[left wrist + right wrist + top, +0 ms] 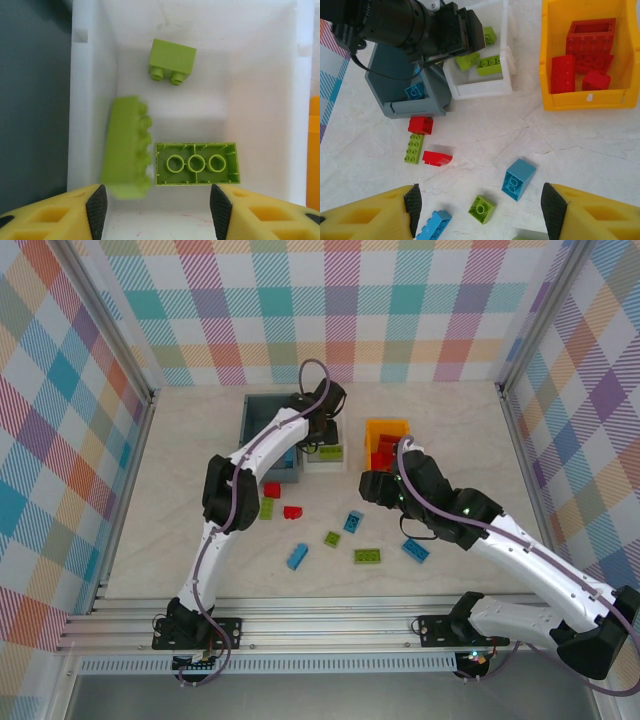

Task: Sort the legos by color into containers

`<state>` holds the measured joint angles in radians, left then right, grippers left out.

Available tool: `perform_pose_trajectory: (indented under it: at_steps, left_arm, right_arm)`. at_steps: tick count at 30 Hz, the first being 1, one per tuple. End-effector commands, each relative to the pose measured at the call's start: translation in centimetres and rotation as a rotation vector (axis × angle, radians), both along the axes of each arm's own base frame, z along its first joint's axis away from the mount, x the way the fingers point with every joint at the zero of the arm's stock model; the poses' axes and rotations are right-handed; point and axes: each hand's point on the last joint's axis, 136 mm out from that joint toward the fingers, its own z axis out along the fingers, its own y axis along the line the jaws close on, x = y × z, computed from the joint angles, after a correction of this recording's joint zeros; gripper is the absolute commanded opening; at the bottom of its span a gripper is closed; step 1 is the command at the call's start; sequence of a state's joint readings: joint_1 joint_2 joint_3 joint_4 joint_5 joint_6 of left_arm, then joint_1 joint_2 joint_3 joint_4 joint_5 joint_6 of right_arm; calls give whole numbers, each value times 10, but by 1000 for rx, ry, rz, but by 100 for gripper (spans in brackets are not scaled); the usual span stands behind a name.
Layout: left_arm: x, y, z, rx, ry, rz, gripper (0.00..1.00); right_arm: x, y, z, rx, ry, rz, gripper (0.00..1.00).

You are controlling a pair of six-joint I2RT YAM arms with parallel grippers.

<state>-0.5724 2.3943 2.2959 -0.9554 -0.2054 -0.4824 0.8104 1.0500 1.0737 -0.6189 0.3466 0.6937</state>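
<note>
My left gripper [158,205] hangs open over the white bin [260,100] with nothing between its fingers. Three lime green legos lie in that bin; the left one [126,147] is blurred and tilted on its side, the others [196,163] sit still. My right gripper [480,207] stands open above the table, over a small green lego [481,208] and a light blue lego [518,178], touching neither. The orange-yellow bin [546,75] holds red legos [590,45]. A blue lego [414,91] lies in the grey-blue bin [390,70].
Loose legos lie on the table in front of the bins: red [271,490], green [267,508], red [293,512], blue [297,557], green [367,556], blue [415,550]. The left arm [240,470] reaches across the grey-blue bin. Checkered walls enclose the table.
</note>
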Motion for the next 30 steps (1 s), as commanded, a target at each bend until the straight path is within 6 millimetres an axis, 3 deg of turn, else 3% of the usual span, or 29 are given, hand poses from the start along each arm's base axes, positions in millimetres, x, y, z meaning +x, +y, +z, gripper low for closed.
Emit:
perform_pose_trajectory:
  at_steps: [1, 5, 8, 11, 14, 17, 21, 24, 27, 30]
  left_arm:
    - [-10, -5, 43, -49, -35, -23, 60]
    - [-25, -13, 90, -112, -107, -47, 59]
    - [-47, -17, 124, -160, -155, -60, 58]
    - [-76, -13, 152, -209, -211, -53, 58]
    - [-112, 10, 173, -240, -268, -12, 58]
    - [-155, 46, 173, -248, -306, 40, 59]
    - [-220, 108, 151, -288, -326, 127, 59]
    - [-266, 153, 135, -324, -332, 190, 60]
    - [-302, 189, 127, -354, -346, 240, 60]
    - [-326, 209, 124, -415, -360, 267, 60]
  right_arm:
    - [-4, -3, -4, 11, 19, 1, 68]
    - [-6, -6, -12, -15, 46, 8, 68]
    - [-7, -3, -28, -54, 97, 25, 68]
    - [-7, 13, -46, -78, 153, 89, 67]
    - [-8, 45, -68, -128, 220, 168, 67]
    - [-11, 88, -85, -155, 260, 237, 69]
    - [-8, 145, -109, -175, 290, 291, 76]
    - [2, 175, -121, -258, 234, 387, 78]
    - [12, 192, -135, -399, 125, 575, 79]
    - [27, 187, -155, -586, 71, 686, 79]
